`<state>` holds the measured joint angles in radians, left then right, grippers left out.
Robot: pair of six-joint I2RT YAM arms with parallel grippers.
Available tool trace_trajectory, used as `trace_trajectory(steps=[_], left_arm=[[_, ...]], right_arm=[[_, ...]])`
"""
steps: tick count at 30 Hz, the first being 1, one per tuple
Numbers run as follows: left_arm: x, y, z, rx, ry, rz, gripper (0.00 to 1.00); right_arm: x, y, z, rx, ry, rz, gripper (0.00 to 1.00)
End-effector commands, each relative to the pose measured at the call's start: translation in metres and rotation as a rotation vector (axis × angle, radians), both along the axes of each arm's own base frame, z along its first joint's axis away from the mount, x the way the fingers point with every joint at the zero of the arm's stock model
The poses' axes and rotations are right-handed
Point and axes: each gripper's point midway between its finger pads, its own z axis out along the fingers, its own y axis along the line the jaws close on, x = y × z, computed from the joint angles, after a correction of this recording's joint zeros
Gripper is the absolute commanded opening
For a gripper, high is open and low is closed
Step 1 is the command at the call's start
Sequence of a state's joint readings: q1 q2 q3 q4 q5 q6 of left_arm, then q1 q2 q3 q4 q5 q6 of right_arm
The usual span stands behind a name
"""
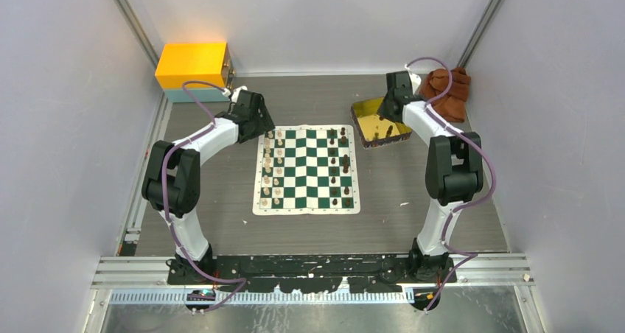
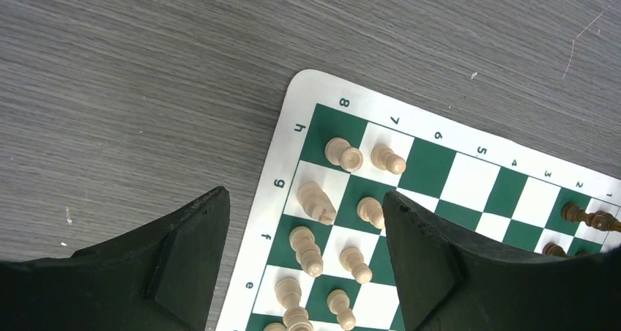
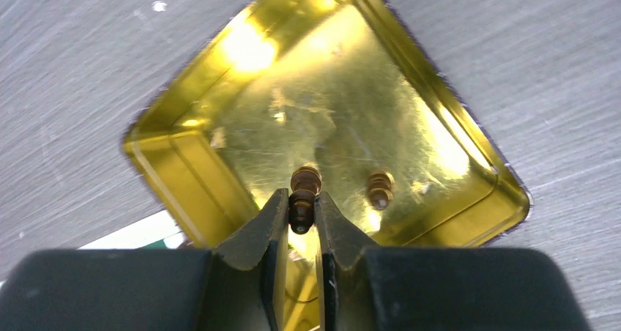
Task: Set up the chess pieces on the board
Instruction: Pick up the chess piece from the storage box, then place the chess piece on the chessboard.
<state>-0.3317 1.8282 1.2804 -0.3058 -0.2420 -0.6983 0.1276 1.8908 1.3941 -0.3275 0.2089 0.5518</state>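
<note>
Right gripper (image 3: 302, 214): fingers nearly together, clamped on one dark piece (image 3: 303, 192) over the gold tray (image 3: 329, 97).
Held piece: pinched at its middle from both sides, base end pointing up the frame past the fingertips. Long axis runs along the fingers, not across them.
Second dark piece (image 3: 379, 188): loose in the tray, just right of the held one, apart from it.
Tray: upper right of the top view, just off the board's (image 1: 306, 209) upper right corner.
Board: centre of the table (image 1: 221, 230), flat. Cream pieces (image 1: 271, 167) fill its two left columns; dark pieces (image 1: 339, 167) stand in its two right columns.
Left gripper (image 2: 304, 195): jaws wide apart, holding nothing, hovering over the board's upper left corner above the cream rows.
Key relation: from the right claw the board lies to the lower left; a white corner of it shows at the lower left of the right wrist view. The dark columns are the side nearest the tray, and the right arm is the nearer one.
Step, as judged: carry the gripped piece out of the tray to a free dark-side square.
Risk: neighbours stand close there, so the set-down likely needs a straight, upright descent.
</note>
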Motion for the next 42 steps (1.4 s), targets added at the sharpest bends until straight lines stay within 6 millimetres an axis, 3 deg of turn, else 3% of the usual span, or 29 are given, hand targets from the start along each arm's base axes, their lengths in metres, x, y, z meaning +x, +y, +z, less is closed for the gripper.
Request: trace_trajectory(steps=[1, 5, 9, 23, 42], left_arm=[[0.011, 0.000, 0.024, -0.021, -0.063, 0.006, 0.77], [0.011, -0.001, 0.024, -0.022, -0.063, 0.005, 0.77], [0.011, -0.001, 0.026, -0.023, -0.065, 0.006, 0.77], [0.010, -0.001, 0.023, -0.026, -0.059, 0.001, 0.77], [0.009, 0.002, 0.018, -0.004, -0.049, -0.003, 0.77]], right_arm=[[0.019, 0.034, 0.082, -0.070, -0.134, 0.131, 0.01], [0.004, 0.065, 0.093, -0.107, -0.072, 0.225, 0.01], [-0.013, 0.082, 0.095, -0.118, 0.003, 0.265, 0.01], [-0.080, 0.131, 0.054, -0.202, 0.197, 0.429, 0.01], [-0.091, 0.151, -0.006, -0.127, 0.221, 0.482, 0.01]])
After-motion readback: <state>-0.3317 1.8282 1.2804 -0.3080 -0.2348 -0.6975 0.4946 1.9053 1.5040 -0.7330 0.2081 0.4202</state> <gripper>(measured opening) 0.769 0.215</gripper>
